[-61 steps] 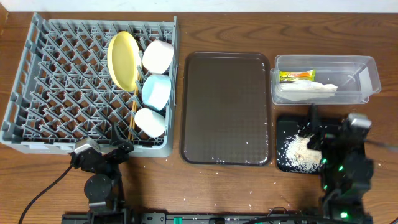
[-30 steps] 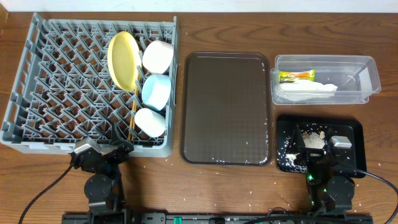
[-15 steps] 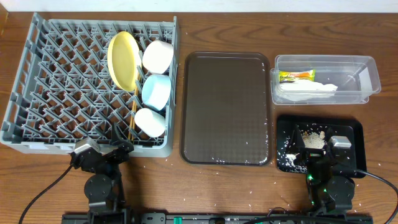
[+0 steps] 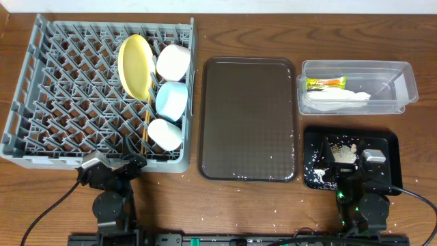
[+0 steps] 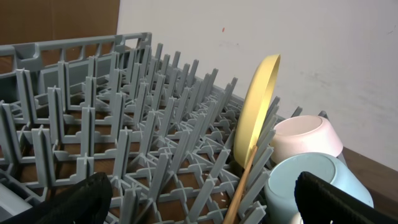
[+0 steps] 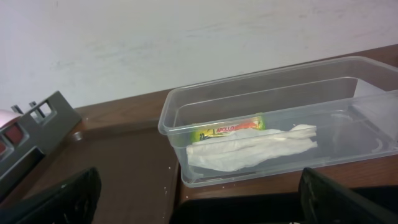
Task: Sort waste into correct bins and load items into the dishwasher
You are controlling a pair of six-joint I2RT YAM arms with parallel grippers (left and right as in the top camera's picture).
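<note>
The grey dish rack (image 4: 61,89) holds the yellow plate (image 4: 134,65), white bowl (image 4: 173,61), blue bowl (image 4: 171,100), white cup (image 4: 165,134) and chopsticks (image 4: 145,126). The clear tub (image 4: 403,82) holds the snack wrapper (image 4: 326,84) and napkin (image 4: 338,99); both also show in the right wrist view, wrapper (image 6: 227,129) above napkin (image 6: 249,149). Rice scraps (image 4: 343,152) lie in the black tray (image 4: 392,147). My left gripper (image 5: 202,198) is open and empty at the rack's front edge. My right gripper (image 6: 199,200) is open and empty, above the black tray.
The dark brown serving tray (image 4: 249,116) lies between the rack and the bins, with a few rice grains along its front edge. Loose grains dot the table in front. Both arm bases stand at the table's front edge.
My right arm has moved a little lower over the black tray and then stayed still. The rice now shows in the tray's middle. The left arm has not moved.
</note>
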